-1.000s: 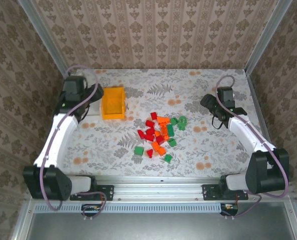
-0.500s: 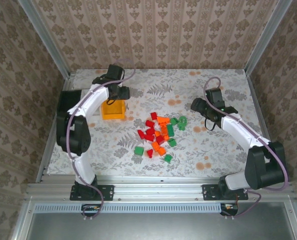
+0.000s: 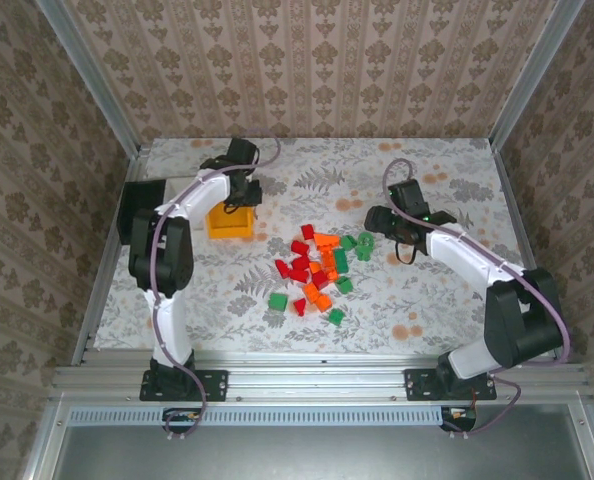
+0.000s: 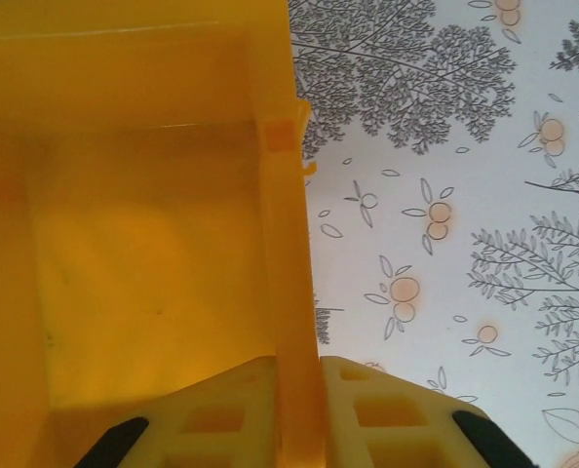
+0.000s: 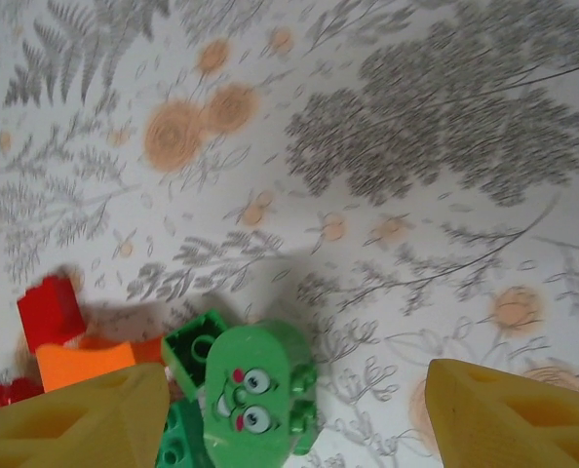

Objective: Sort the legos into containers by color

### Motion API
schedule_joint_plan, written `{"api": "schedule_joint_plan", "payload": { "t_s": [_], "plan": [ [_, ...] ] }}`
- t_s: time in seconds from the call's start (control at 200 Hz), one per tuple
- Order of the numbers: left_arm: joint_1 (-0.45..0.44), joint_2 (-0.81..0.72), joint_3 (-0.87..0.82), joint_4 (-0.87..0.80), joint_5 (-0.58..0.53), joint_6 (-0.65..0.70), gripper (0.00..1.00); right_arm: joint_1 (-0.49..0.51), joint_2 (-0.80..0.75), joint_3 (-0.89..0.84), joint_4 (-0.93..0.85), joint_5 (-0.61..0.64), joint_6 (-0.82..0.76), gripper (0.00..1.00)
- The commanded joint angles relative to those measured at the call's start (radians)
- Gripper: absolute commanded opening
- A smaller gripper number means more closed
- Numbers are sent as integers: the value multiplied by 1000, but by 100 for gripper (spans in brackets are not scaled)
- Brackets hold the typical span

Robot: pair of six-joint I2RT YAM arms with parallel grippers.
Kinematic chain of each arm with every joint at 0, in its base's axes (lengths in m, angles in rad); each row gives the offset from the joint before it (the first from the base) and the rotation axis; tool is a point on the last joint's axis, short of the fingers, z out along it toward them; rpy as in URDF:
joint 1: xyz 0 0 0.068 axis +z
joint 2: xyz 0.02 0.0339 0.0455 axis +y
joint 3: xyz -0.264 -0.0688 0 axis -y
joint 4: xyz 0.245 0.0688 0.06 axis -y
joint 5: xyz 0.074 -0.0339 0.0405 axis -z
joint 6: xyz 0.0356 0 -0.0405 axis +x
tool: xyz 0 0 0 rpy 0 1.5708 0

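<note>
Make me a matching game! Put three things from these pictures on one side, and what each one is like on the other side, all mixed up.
Things:
1. left gripper
2. right gripper
3. face brick

What it is like:
A. green, lying on the table
B. pinching the wall of the yellow bin
C. fingers wide open

Pairs: 1-B, 2-C, 3-A

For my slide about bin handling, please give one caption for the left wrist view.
Left claw clamps the side wall of the yellow bin.
</note>
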Motion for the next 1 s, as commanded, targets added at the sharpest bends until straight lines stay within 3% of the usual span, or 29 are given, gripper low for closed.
{"api": "schedule_joint_plan", "payload": {
  "t_s": [0.0,0.185,0.445,0.725,0.88,0.995],
  "plan": [
    [-39,35,49,13,23,-15,12,14,23,19,-48,-14,-24,72],
    [-72,66,91,53,35,-95,8,17,16,18,-52,-13,-28,72],
    [-193,132,159,150,57,-332,1,17,6,-6,-60,8,-38,72],
    [-274,215,250,267,86,-547,1,16,-21,-26,-72,39,-59,73],
    [-318,274,294,370,150,-636,6,14,-25,-28,-75,44,-60,74],
    [-342,311,347,384,178,-641,16,15,-27,-27,-81,48,-67,75]
  ]
}}
